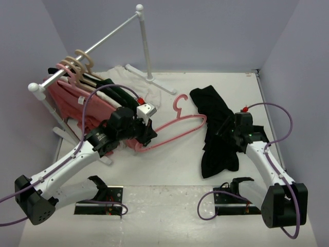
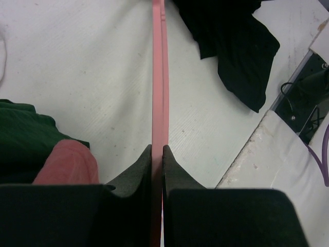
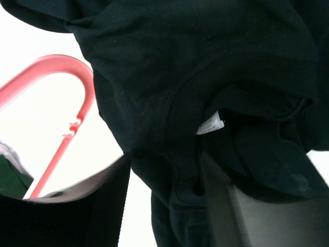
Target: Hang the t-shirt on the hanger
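The pink hanger (image 1: 175, 128) is held up over the middle of the table with its hook pointing to the back. My left gripper (image 1: 149, 135) is shut on its left end. In the left wrist view the jaws (image 2: 157, 149) clamp the pink bar (image 2: 159, 77). The black t-shirt (image 1: 218, 154) lies crumpled at the right, and the hanger's right end touches its edge. My right gripper (image 1: 226, 129) sits on the shirt. In the right wrist view it (image 3: 164, 159) is closing on the collar fold of the t-shirt (image 3: 180, 62), below the white label. The hanger's curved end (image 3: 88, 90) shows just to the left.
A white clothes rack (image 1: 92, 49) stands at the back left. It holds beige and pink hangers, a salmon-pink shirt (image 1: 67, 100) and a dark green shirt (image 1: 121, 95). A white cloth (image 1: 149, 92) lies by the rack's foot. The arm base plates (image 1: 103, 206) sit at the near edge.
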Controlling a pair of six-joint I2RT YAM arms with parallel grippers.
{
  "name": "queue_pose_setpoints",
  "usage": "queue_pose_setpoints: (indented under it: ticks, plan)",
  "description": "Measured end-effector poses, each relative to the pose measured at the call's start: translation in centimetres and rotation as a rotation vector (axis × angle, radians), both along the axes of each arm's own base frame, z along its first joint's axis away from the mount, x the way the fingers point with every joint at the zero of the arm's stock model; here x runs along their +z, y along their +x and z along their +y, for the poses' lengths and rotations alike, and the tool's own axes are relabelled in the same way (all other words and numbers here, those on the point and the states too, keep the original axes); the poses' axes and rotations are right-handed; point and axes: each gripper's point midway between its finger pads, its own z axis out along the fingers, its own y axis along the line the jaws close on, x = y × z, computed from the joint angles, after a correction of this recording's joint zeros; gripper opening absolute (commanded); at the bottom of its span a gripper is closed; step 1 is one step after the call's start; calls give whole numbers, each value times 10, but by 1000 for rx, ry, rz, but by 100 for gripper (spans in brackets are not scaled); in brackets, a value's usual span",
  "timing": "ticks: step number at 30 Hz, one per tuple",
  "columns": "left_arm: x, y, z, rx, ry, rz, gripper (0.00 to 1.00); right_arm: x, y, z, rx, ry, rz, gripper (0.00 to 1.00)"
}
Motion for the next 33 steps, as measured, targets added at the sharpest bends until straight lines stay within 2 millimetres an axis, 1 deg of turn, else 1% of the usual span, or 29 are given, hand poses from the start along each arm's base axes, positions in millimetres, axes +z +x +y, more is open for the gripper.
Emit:
queue_pose_setpoints:
  ticks: [5, 10, 13, 15, 20, 22, 28, 31, 33]
  plan:
    - [-1, -3, 5, 5, -16, -16, 0, 0, 0, -1, -2, -22, -3, 50]
    - [11, 1, 8, 16, -59, -41, 0, 2, -1, 5, 22, -72, -3, 52]
    - [17, 4, 10, 20, -83, -53, 0, 9, 3, 10, 36, -91, -18, 53]
    - [20, 5, 11, 20, -92, -59, 0, 9, 6, 10, 35, -101, -15, 55]
    - [19, 3, 12, 15, -97, -61, 0, -8, 8, 5, 21, -135, 50, 63]
    - [17, 2, 12, 15, -94, -57, 0, -11, 6, 3, 14, -150, 62, 68]
    - [16, 2, 12, 16, -92, -55, 0, -3, 9, -1, -1, -174, 26, 70]
    - [16, 2, 12, 15, -92, -54, 0, -7, 14, 1, 22, -181, 36, 70]
    - [16, 2, 12, 16, -92, -55, 0, -12, 20, 4, 45, -186, 57, 64]
